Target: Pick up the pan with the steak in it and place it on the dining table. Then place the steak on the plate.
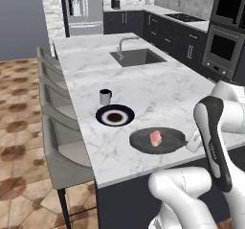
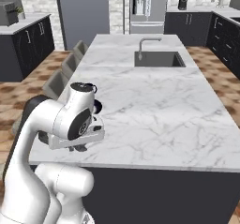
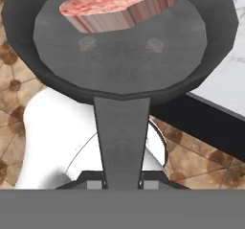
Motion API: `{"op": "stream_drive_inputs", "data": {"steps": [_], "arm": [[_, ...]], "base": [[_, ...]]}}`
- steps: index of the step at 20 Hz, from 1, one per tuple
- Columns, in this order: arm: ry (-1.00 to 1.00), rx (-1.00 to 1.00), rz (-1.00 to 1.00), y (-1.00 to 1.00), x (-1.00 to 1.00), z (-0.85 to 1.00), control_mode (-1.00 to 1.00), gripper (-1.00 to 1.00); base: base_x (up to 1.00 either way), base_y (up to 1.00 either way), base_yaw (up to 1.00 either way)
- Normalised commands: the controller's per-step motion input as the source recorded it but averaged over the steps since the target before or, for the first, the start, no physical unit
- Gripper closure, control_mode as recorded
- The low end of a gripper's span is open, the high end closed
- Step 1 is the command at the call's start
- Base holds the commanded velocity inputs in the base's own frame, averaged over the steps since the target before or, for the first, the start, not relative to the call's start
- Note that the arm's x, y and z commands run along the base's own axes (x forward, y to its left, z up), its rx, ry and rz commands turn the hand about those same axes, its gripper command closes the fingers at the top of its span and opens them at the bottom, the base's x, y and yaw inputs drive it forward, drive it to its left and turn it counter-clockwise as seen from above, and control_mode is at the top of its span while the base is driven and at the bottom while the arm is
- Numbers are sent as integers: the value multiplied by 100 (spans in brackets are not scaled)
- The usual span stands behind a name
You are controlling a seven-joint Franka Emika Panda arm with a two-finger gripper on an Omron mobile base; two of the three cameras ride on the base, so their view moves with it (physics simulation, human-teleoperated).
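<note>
Frying pan (image 1: 158,141) with steak (image 1: 155,137) at surface's near edge, fingers clamped on its handle (image 3: 122,137); release, steak-to-plate (image 1: 115,115) transfer remain.

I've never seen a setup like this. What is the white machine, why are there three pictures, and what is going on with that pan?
The white machine is a robot arm on a driving base, in a rendered kitchen. Two pictures come from cameras on the base, behind the arm to its left and right. The third looks along its gripper.

The gripper is shut on the handle of the dark pan, which has the raw steak in it. In the left picture the pan is over the near edge of the marble dining table; whether it rests there or is just above, I cannot tell. Beside it stand the black-rimmed plate and a small grey mug.
</note>
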Motion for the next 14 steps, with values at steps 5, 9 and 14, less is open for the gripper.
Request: {"op": "stream_drive_inputs", "data": {"steps": [5,9,14], "arm": [[8,0,0,3,50,-34,-100,100],[1,0,0,5,53,-33,-100,100],[0,0,0,11,57,-41,-100,100]], "base": [[0,0,0],[0,0,0],[0,0,0]]}}
